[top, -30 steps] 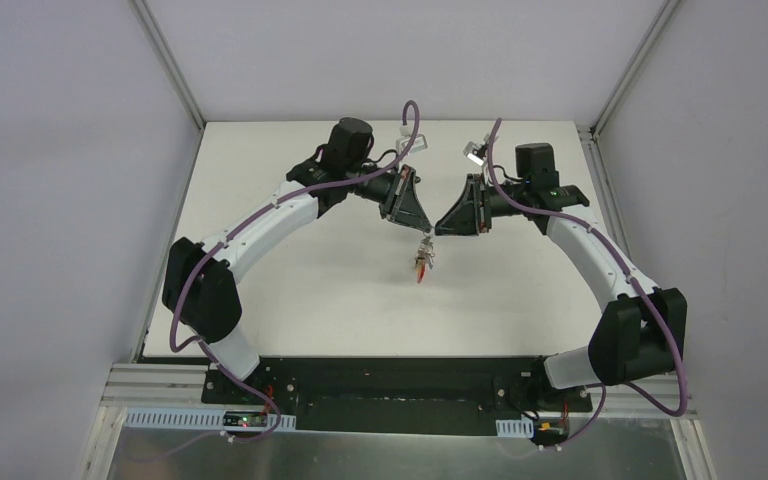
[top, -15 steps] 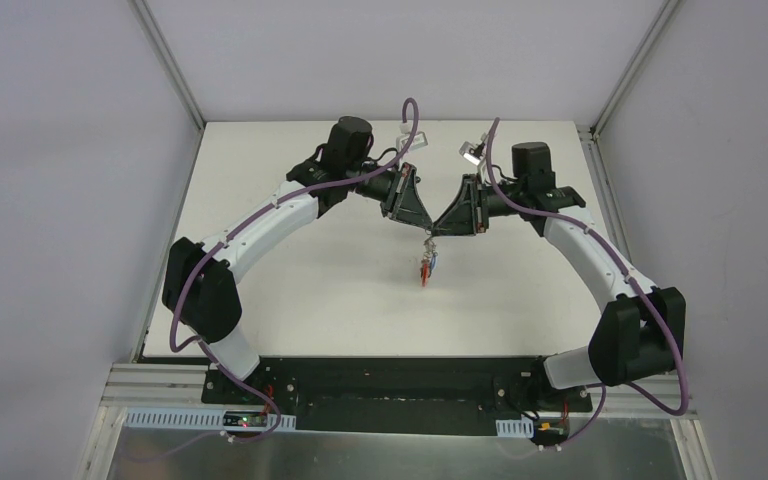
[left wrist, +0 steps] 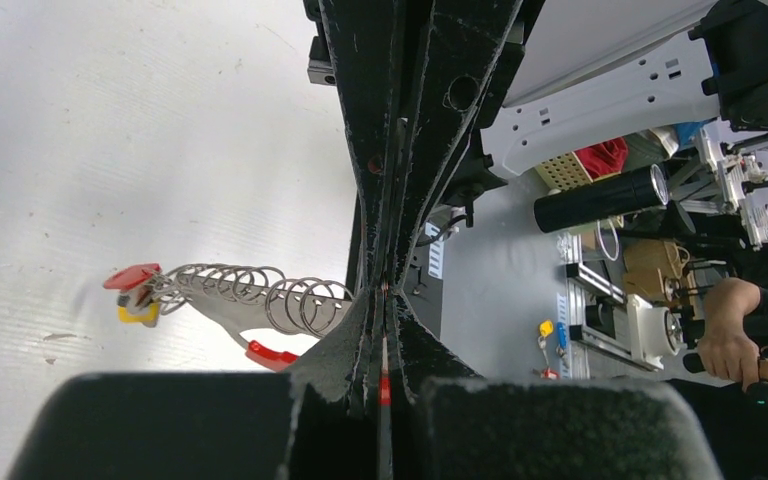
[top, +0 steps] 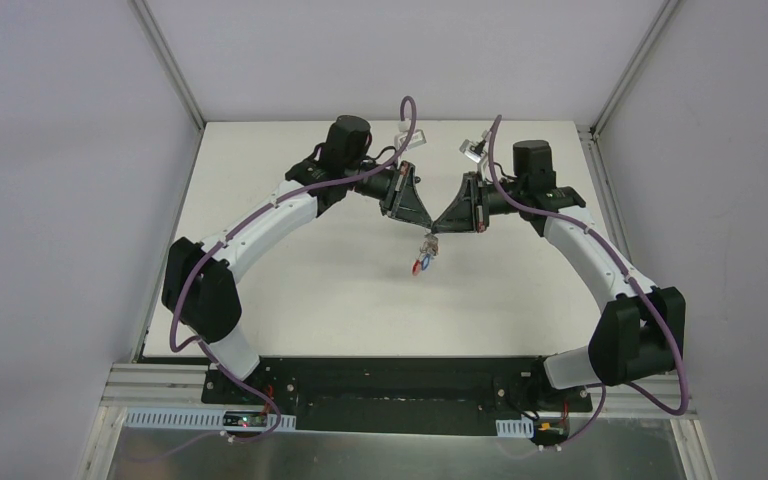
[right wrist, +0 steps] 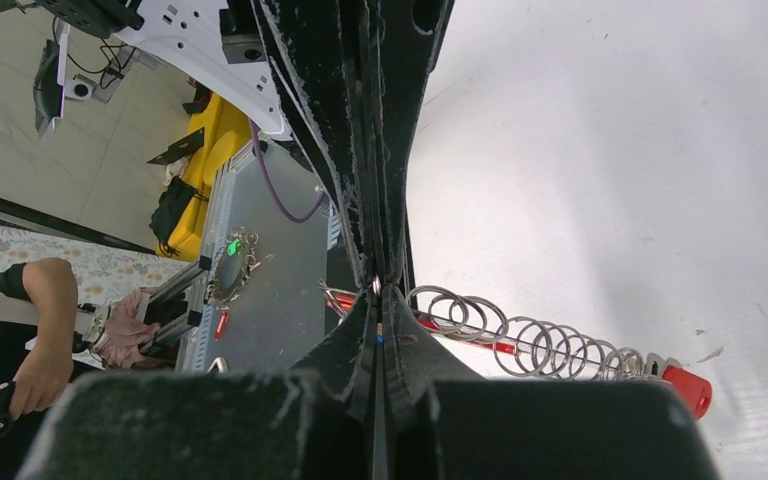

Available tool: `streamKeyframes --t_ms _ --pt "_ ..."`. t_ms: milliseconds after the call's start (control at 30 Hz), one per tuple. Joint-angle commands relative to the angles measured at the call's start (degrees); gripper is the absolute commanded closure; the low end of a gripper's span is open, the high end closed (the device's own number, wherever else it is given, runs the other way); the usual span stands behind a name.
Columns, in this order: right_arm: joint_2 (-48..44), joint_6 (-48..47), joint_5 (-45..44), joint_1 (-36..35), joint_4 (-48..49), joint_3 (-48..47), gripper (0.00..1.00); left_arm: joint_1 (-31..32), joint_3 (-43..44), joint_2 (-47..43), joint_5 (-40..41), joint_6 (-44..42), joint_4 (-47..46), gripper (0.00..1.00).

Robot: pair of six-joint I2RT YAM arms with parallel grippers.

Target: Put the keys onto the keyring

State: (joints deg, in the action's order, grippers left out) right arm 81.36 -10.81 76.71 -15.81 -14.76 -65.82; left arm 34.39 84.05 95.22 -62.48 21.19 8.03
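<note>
The keyring (top: pixel 422 254) hangs well above the white table under the two gripper tips, which meet tip to tip. It is grey metal strung with several wire rings (left wrist: pixel 260 298), and has a red arc (left wrist: pixel 268 353). Keys with red (left wrist: pixel 130 276) and yellow (left wrist: pixel 138 315) heads dangle from its far end. My left gripper (left wrist: pixel 383 385) is shut on the keyring, with a red and silver sliver between its pads. My right gripper (right wrist: pixel 377 335) is shut too, and a small blue and silver piece, seemingly a key, shows between its pads. The rings (right wrist: pixel 520 340) and a red key head (right wrist: pixel 690 390) trail off beside it.
Grey walls enclose the white table (top: pixel 290 290) on three sides. The black base plate (top: pixel 390 385) lies along the near edge. Beyond it, spare yellow and blue keys (left wrist: pixel 545 332) rest on a grey bench, near a person's hand (left wrist: pixel 730 345).
My right gripper has barely moved, and it has shut. The hanging keyring has swung a little up and to the left. The left arm has stayed put.
</note>
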Motion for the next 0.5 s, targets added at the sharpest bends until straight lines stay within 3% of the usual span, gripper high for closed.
streamKeyframes --t_ms 0,167,300,467 --pt "-0.78 2.56 0.26 0.67 4.04 -0.88 1.0 -0.79 1.71 -1.69 0.07 -2.03 1.18 1.0" --pt "-0.08 -8.31 -6.22 0.0 -9.86 -6.28 1.0 -1.52 4.63 -1.61 0.1 -8.69 9.53 1.0" --pt "0.92 -15.91 -10.37 -1.16 -19.5 -10.09 1.0 -1.52 9.7 -0.35 0.61 -16.21 19.46 0.92" --pt "1.43 -20.95 -14.04 -3.0 -25.99 -12.68 1.0 -1.52 12.09 0.39 1.0 -20.33 22.72 0.83"
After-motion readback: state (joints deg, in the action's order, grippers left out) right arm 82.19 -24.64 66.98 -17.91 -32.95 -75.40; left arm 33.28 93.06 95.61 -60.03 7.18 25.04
